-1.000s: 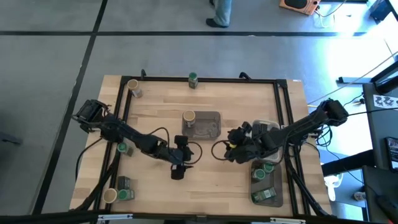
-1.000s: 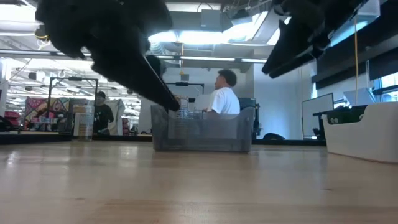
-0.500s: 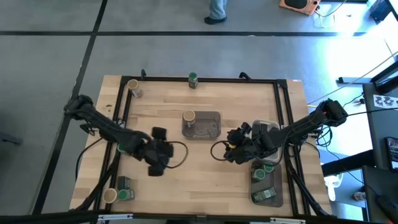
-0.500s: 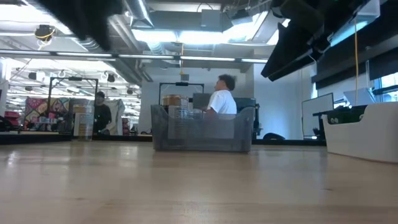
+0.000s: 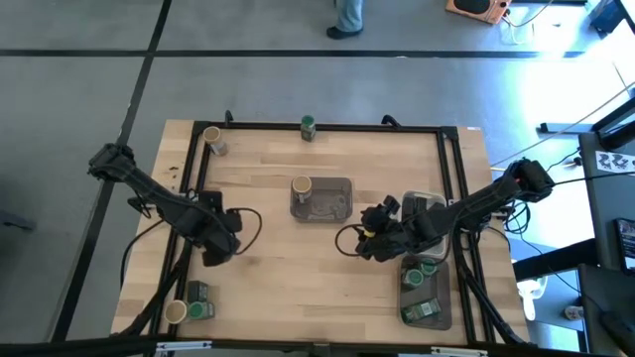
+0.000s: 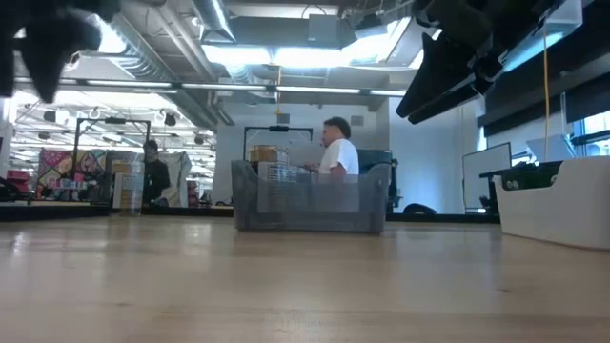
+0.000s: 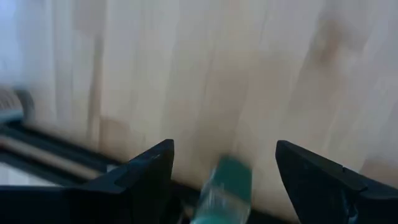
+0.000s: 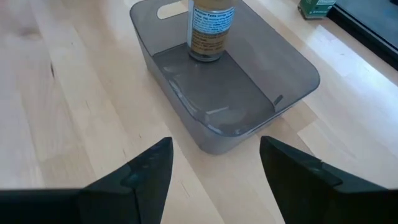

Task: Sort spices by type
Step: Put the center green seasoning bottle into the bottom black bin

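Table [image 5: 258, 288] half sorted: grey tray [image 5: 333, 211] holds one tan-lidded jar [image 5: 302, 186]; several jars remain scattered. Left pincer [image 5: 215, 250] and right pincer [image 5: 369, 244] part open, empty.

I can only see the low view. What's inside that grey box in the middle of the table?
Observer: The grey tray holds one tan-lidded jar, standing upright at one end.
Operator: Where's the left end effector? I can't find it.
Observer: The left end effector is open and empty near the table's left edge, with a green-lidded jar just ahead of it.
Operator: And the right one?
Observer: The right end effector hovers open, pointing at the grey tray and holding nothing.
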`<action>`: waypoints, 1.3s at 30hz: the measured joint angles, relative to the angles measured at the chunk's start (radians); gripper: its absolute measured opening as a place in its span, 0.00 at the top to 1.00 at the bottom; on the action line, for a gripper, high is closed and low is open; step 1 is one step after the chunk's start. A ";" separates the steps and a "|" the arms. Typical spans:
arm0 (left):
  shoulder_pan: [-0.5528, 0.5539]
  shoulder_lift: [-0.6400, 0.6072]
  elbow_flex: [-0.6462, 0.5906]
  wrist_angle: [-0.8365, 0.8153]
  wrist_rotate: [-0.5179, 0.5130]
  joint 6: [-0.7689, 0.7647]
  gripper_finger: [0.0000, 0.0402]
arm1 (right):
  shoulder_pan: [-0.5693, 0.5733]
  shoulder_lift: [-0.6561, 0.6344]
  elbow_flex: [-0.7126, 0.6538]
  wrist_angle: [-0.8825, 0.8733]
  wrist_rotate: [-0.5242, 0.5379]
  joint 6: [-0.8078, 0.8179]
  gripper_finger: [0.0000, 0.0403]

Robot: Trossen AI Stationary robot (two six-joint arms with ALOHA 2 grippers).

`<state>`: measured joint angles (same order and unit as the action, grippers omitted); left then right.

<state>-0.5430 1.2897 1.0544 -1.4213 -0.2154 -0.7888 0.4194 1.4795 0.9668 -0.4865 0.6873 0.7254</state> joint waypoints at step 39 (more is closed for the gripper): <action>-0.016 0.001 -0.255 -0.038 0.351 -0.028 0.32 | -0.001 0.043 0.000 0.022 -0.026 -0.006 0.40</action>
<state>-0.5587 1.2904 0.7998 -1.4593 0.1356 -0.8171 0.4187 1.5227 0.9666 -0.4646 0.6617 0.7197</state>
